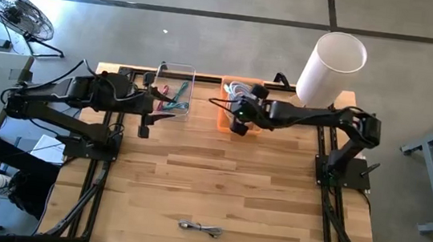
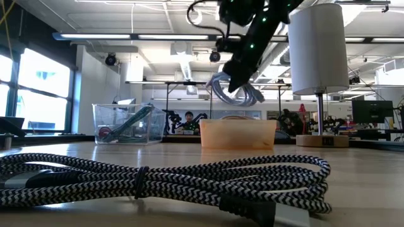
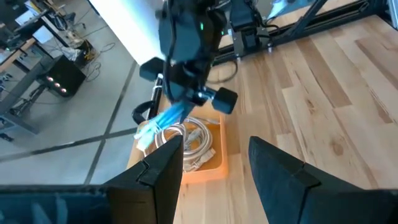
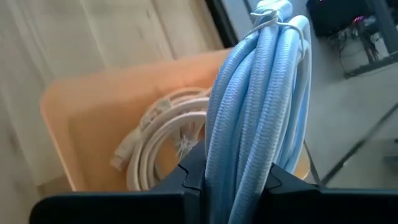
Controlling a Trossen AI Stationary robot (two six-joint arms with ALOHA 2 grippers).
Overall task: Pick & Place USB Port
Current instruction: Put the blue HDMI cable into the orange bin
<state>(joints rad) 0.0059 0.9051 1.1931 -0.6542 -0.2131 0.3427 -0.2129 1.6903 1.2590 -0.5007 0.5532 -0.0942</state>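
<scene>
A: Where was the coiled, braided light-blue USB cable (image 4: pixel 261 106)?

B: Pinched in my right pincer (image 4: pixel 227 177), above the orange plastic tray (image 4: pixel 93 118). I judged trailing loops might snag the white cable (image 4: pixel 165 134). Left pincer (image 3: pixel 214 165) waited spread.

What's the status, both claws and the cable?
Right claw shut on blue cable, lifted above orange bin. Left claw open, idle by clear bin. White cable in orange bin. Nothing in the way.

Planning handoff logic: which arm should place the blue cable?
Right. The right gripper is already shut on the blue cable, lifted above the orange bin. The left gripper is open and empty, by the clear bin.
</scene>
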